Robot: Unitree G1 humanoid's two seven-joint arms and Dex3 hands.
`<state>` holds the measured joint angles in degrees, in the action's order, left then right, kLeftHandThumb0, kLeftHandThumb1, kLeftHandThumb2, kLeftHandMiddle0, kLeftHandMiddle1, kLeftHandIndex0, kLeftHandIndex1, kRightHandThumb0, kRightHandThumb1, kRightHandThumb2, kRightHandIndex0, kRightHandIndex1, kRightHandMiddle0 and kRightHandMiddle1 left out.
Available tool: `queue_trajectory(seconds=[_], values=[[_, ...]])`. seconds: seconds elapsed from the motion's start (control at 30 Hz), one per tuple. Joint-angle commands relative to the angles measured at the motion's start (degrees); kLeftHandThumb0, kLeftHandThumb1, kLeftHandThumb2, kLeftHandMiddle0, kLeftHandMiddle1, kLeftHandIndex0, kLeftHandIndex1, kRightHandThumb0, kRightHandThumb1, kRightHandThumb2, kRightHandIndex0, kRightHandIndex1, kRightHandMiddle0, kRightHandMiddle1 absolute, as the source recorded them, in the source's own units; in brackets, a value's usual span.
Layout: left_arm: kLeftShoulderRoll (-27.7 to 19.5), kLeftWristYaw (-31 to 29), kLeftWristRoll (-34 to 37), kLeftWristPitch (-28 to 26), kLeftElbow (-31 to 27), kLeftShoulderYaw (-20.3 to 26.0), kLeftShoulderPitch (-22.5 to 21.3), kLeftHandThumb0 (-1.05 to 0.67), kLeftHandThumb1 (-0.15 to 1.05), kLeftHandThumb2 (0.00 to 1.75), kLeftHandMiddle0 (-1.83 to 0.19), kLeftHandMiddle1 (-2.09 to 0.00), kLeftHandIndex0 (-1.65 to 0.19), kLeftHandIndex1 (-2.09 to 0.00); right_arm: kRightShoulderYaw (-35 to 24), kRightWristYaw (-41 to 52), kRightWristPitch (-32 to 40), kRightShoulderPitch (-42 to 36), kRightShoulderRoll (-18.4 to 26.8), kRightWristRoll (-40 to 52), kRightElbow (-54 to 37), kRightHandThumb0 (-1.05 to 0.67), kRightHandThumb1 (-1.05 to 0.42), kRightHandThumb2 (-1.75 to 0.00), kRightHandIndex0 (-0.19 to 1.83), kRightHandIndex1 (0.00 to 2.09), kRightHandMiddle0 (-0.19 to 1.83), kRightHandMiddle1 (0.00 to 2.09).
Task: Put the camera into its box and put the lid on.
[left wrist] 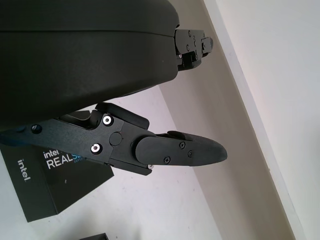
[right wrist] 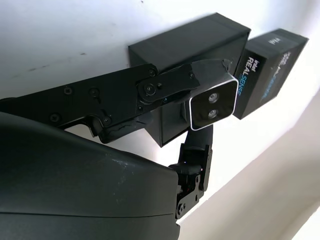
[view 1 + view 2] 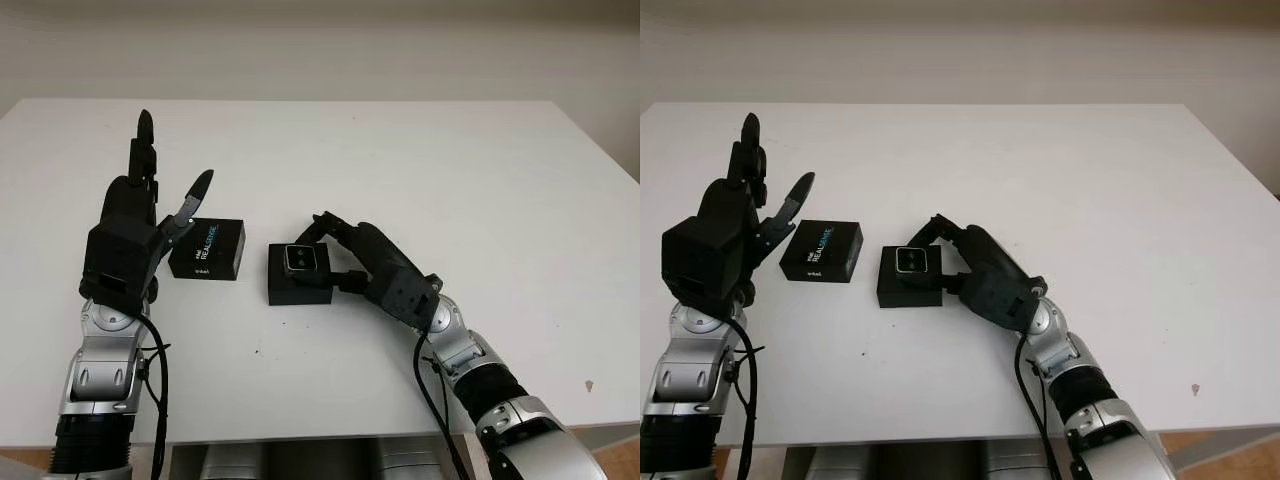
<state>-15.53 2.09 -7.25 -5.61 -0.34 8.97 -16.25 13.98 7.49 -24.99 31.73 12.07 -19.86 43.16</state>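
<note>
Right hand (image 3: pixel 335 262) hides part of the box (image 3: pixel 298 289) from us, fingers clamping the camera (image 3: pixel 302 258) over it. Left hand (image 3: pixel 140 225) hovers open beside the lid (image 3: pixel 208 249).

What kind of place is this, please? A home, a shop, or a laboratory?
Probably a robot test bench in a lab. A bare white table stands against a plain wall and carries just a camera, held by the right hand over its box, and a lid beside the open left hand.

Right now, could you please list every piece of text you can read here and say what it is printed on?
"intel" and "REALSENSE": on top of the lid, lying left of the box.
"intel REALSENSE": also on the lid's side face.
Smaller print beside it: too small to read.
The camera bears no readable text.
</note>
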Motion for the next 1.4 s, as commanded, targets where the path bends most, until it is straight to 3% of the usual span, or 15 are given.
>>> queue_trajectory(seconds=[0.0,0.13,0.53,0.73,0.93,1.23,1.37], values=[[0.09,0.07,0.17,0.22,-0.86,0.0,0.04,-0.62,1.05,0.3,0.09,-0.06,0.1,-0.06,1.17,0.14,0.46,-0.37,0.78,-1.4,-0.82,-0.72,-0.97,-0.05,-0.1,0.02,0.09,0.41],[-0.01,-0.08,0.35,0.09,-0.9,0.04,0.1,-0.62,1.05,0.3,0.09,-0.05,0.11,-0.06,1.62,-0.03,1.02,-1.01,1.22,-2.34,-2.64,-0.72,-0.97,-0.05,-0.18,0.01,0.06,0.26],[-0.04,-0.41,0.8,0.58,-0.71,-0.05,0.18,-0.62,1.05,0.28,0.09,-0.06,0.1,-0.06,0.77,-0.54,-0.29,-2.56,1.07,-0.35,-4.8,-0.72,-0.95,-0.05,-0.19,0.0,-0.01,0.13],[0.06,-0.35,0.76,0.3,-0.87,-0.09,0.19,-0.62,1.05,0.28,0.09,-0.05,0.11,-0.05,0.24,-6.93,-3.87,-3.17,1.12,-1.82,-5.88,-0.75,-1.02,-0.08,-0.18,0.01,0.01,0.12],[0.19,-0.43,0.91,0.61,-0.54,-0.16,-0.01,-0.61,1.05,0.29,0.09,-0.05,0.11,-0.05,-0.76,-14.81,-5.11,-2.06,2.13,-5.51,-10.5,-0.73,-1.05,-0.26,-0.1,0.07,-0.03,0.07],[0.16,-0.21,0.46,0.55,-0.51,-0.4,0.06,-0.63,1.05,0.29,0.09,-0.06,0.1,-0.06,-3.46,-16.26,-3.75,1.7,1.53,-4.03,-11.23,-0.69,-1.05,-0.24,-0.05,0.08,0.02,0.1],[0.35,-0.09,0.53,0.36,-0.96,-0.36,0.18,-0.62,1.05,0.29,0.09,-0.05,0.1,-0.06,-2.08,-16.61,-4.39,1.25,2.26,-6.45,-12.14,-0.71,-1.05,-0.25,-0.02,0.09,0.04,0.11]])
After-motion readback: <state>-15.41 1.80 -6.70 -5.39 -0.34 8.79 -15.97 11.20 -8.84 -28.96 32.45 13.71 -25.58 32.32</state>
